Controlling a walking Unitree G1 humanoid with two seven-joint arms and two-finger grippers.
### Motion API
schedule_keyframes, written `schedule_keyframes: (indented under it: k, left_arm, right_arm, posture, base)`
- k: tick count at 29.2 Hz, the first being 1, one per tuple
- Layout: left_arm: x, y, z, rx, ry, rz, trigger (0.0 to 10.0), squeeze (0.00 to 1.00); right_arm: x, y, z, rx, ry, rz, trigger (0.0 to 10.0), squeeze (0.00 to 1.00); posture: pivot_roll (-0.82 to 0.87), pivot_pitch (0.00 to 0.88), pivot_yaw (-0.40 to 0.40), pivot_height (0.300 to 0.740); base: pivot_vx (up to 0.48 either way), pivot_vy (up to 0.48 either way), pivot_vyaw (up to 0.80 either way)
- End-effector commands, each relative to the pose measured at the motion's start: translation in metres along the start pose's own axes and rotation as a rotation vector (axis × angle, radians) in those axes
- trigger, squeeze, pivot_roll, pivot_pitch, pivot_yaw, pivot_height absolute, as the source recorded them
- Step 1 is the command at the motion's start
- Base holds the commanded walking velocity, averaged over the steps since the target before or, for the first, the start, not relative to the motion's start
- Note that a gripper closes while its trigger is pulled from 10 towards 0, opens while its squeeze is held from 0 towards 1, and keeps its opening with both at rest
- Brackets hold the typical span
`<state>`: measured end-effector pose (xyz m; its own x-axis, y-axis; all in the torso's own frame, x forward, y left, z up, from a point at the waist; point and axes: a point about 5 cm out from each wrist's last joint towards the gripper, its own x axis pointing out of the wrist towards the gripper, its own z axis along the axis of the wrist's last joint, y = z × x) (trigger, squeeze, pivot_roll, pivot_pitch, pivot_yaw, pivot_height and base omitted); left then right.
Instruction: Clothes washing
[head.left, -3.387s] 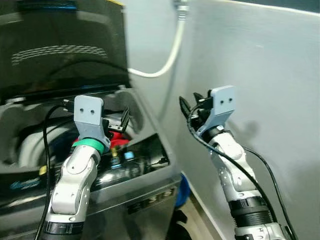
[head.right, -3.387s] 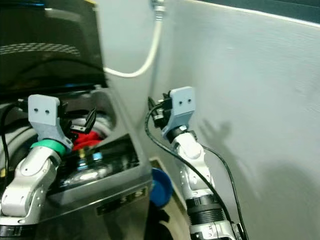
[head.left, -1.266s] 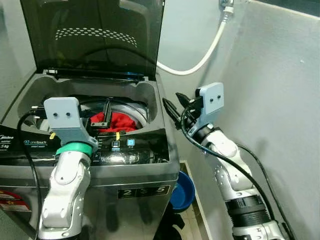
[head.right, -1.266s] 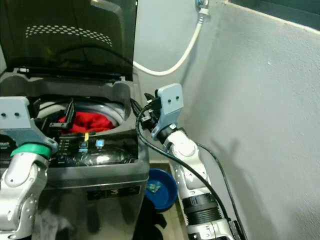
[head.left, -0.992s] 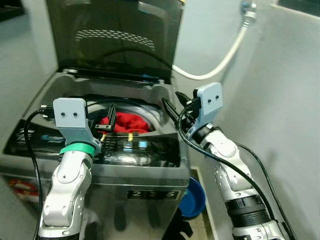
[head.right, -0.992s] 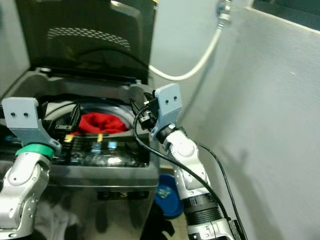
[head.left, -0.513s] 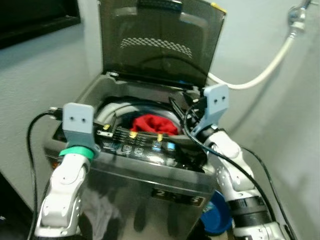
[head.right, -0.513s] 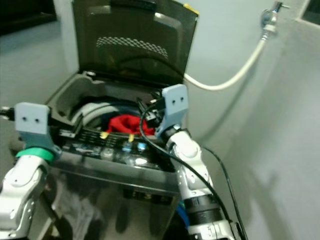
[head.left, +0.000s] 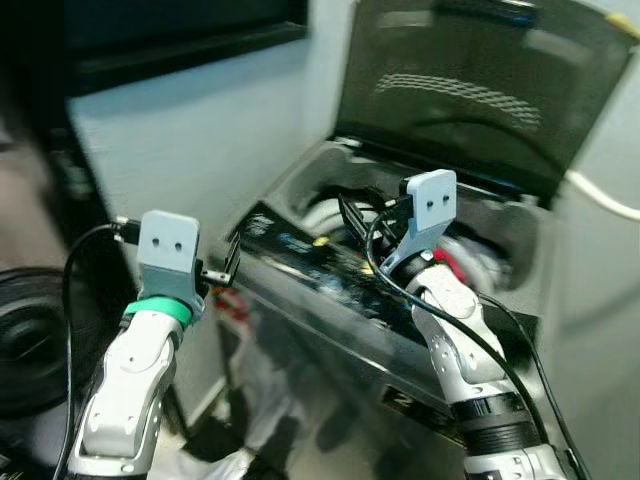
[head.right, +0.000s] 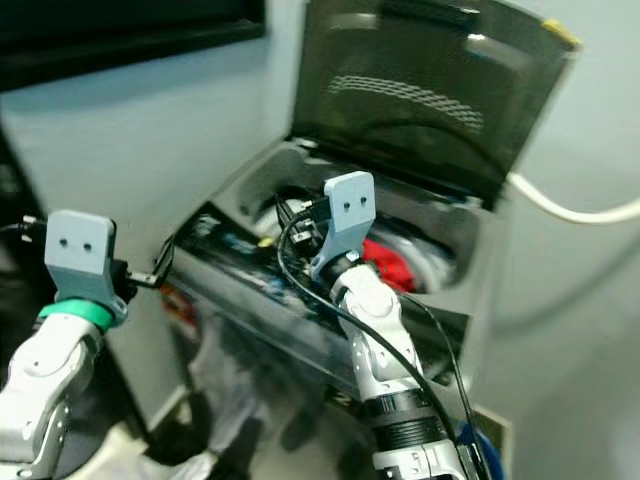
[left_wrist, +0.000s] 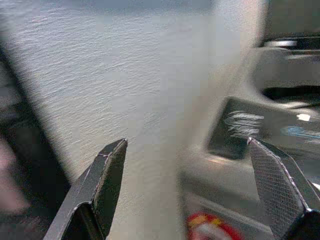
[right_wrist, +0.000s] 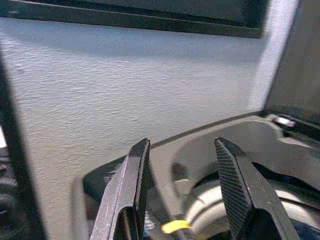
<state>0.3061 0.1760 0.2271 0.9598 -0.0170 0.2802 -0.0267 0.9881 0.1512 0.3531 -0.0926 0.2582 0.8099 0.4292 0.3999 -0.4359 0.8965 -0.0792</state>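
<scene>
The washing machine (head.right: 300, 330) stands with its dark lid (head.right: 420, 90) raised, and a red garment (head.right: 385, 262) lies in the drum (head.left: 470, 255), partly hidden behind the right arm. The head views are blurred, so fine detail on the control panel (head.left: 320, 262) cannot be made out.

The right end effector (right_wrist: 182, 185) is held up over the open top of the machine, above the panel's near edge and the front rim of the drum. Its two black fingers (right_wrist: 131, 190) are spread apart with nothing between them; past the tips lie the grey tub surround, a small yellow tag (right_wrist: 174, 226) and the white wall (right_wrist: 125, 95) behind the machine. The red garment sits beyond and to the right of this end effector, down inside the drum, not touched by it.

The left end effector (left_wrist: 187, 180) hangs off the machine's left front corner, beside the cabinet and not over the drum. Its fingers (left_wrist: 102, 185) are wide apart and empty. Ahead of them is the pale textured wall, with the corner of the control panel to the right of the tips and a red and yellow sticker (left_wrist: 210, 227) on the cabinet front below.

A white hose (head.right: 575, 212) runs along the wall to the right of the lid, well away from both end effectors.
</scene>
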Motion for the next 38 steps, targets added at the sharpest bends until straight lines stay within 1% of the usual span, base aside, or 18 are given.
schedule_keyframes:
  k: [1, 9, 16, 17, 20, 21, 22, 23, 24, 26, 27, 28, 30, 31, 33, 34, 37, 38]
  left_arm:
    - [-0.002, -0.003, -0.008, 0.000, 0.049, -0.009, 10.0, 0.00]
    - [-0.002, -0.001, -0.012, -0.006, 0.076, 0.022, 10.0, 0.00]
    - [-0.006, -0.004, -0.020, -0.073, 0.104, 0.004, 10.0, 0.00]
    - [-0.008, -0.005, -0.026, -0.105, 0.126, -0.004, 10.0, 0.00]
    - [-0.012, -0.007, -0.034, -0.126, 0.150, -0.015, 10.0, 0.00]
    - [-0.015, -0.006, -0.042, -0.156, 0.170, 0.002, 10.0, 0.00]
    - [-0.015, -0.006, -0.042, -0.156, 0.170, 0.002, 10.0, 0.00]
    - [-0.017, -0.003, -0.048, -0.169, 0.164, 0.073, 10.0, 0.00]
    - [-0.017, -0.003, -0.048, -0.169, 0.164, 0.073, 10.0, 0.00]
    - [-0.020, 0.000, -0.054, -0.187, 0.176, 0.122, 10.0, 0.00]
    - [-0.022, 0.001, -0.060, -0.224, 0.189, 0.138, 10.0, 0.00]
    - [-0.022, 0.001, -0.060, -0.224, 0.189, 0.138, 10.0, 0.00]
    - [-0.032, 0.004, -0.078, -0.272, 0.231, 0.196, 10.0, 0.00]
    - [-0.032, 0.004, -0.078, -0.272, 0.231, 0.196, 10.0, 0.00]
    - [-0.043, 0.005, -0.094, -0.306, 0.273, 0.277, 10.0, 0.00]
    - [-0.052, 0.004, -0.107, -0.289, 0.317, 0.294, 10.0, 0.00]
    - [-0.056, 0.002, -0.113, -0.261, 0.350, 0.287, 10.0, 0.00]
    - [-0.061, 0.001, -0.119, -0.204, 0.387, 0.274, 10.0, 0.00]
  right_arm:
    - [-0.002, -0.003, -0.003, 0.001, 0.009, -0.015, 10.0, 0.00]
    - [-0.002, -0.006, -0.006, 0.001, 0.017, -0.029, 10.0, 0.00]
    - [-0.005, -0.004, -0.009, 0.002, 0.026, -0.023, 10.0, 0.00]
    - [-0.005, -0.004, -0.010, -0.004, 0.031, -0.019, 10.0, 0.00]
    - [-0.006, -0.004, -0.013, -0.011, 0.039, -0.017, 10.0, 0.00]
    - [-0.008, -0.004, -0.016, -0.016, 0.049, -0.017, 10.0, 0.00]
    - [-0.008, -0.004, -0.016, -0.016, 0.049, -0.017, 10.0, 0.00]
    - [-0.011, -0.004, -0.020, -0.018, 0.064, -0.018, 10.0, 0.00]
    - [-0.011, -0.004, -0.020, -0.018, 0.064, -0.018, 10.0, 0.00]
    - [-0.015, -0.005, -0.025, -0.018, 0.079, -0.019, 10.0, 0.00]
    - [-0.018, -0.005, -0.031, -0.011, 0.100, -0.020, 10.0, 0.00]
    - [-0.018, -0.005, -0.031, -0.011, 0.100, -0.020, 10.0, 0.00]
    - [-0.028, -0.006, -0.051, 0.041, 0.169, -0.043, 10.0, 0.00]
    - [-0.028, -0.006, -0.051, 0.041, 0.169, -0.043, 10.0, 0.00]
    - [-0.043, -0.010, -0.073, 0.096, 0.248, -0.090, 10.0, 0.00]
    - [-0.055, -0.011, -0.088, 0.109, 0.306, -0.104, 10.0, 0.00]
    - [-0.060, -0.009, -0.095, 0.095, 0.337, -0.093, 10.0, 0.00]
    - [-0.067, -0.008, -0.103, 0.085, 0.372, -0.080, 10.0, 0.00]
  posture:
    - [0.10, 0.000, -0.035, 0.740]
    - [0.11, 0.000, -0.031, 0.740]
    - [0.11, 0.000, -0.027, 0.740]
    - [0.10, 0.000, -0.021, 0.740]
    - [0.10, 0.000, -0.015, 0.740]
    - [0.10, 0.000, -0.013, 0.740]
    - [0.10, 0.000, -0.013, 0.740]
    - [0.10, 0.000, -0.013, 0.740]
    - [0.10, 0.000, -0.013, 0.740]
    - [0.10, 0.000, -0.013, 0.740]
    - [0.10, 0.000, -0.013, 0.740]
    - [0.10, 0.000, -0.013, 0.740]
    - [0.11, 0.000, -0.015, 0.740]
    - [0.11, 0.000, -0.015, 0.740]
    - [0.11, 0.000, -0.022, 0.740]
    - [0.11, 0.000, -0.022, 0.740]
    - [0.11, 0.000, -0.020, 0.740]
    - [0.10, 0.000, -0.017, 0.740]
  base:
    - [0.000, 0.000, 0.80]
    - [0.000, 0.000, 0.80]
    - [0.000, 0.000, 0.80]
    - [0.000, 0.000, 0.80]
    - [0.000, 0.000, 0.80]
    - [0.000, 0.000, 0.80]
    - [0.000, 0.000, 0.80]
    - [0.000, 0.000, 0.80]
    - [0.000, 0.000, 0.80]
    - [0.000, 0.000, 0.80]
    - [0.000, 0.000, 0.80]
    - [0.000, 0.000, 0.80]
    - [0.000, 0.000, 0.80]
    - [0.000, 0.000, 0.80]
    - [0.000, 0.000, 0.80]
    - [0.000, 0.000, 0.80]
    - [0.000, 0.000, 0.80]
    - [0.000, 0.000, 0.80]
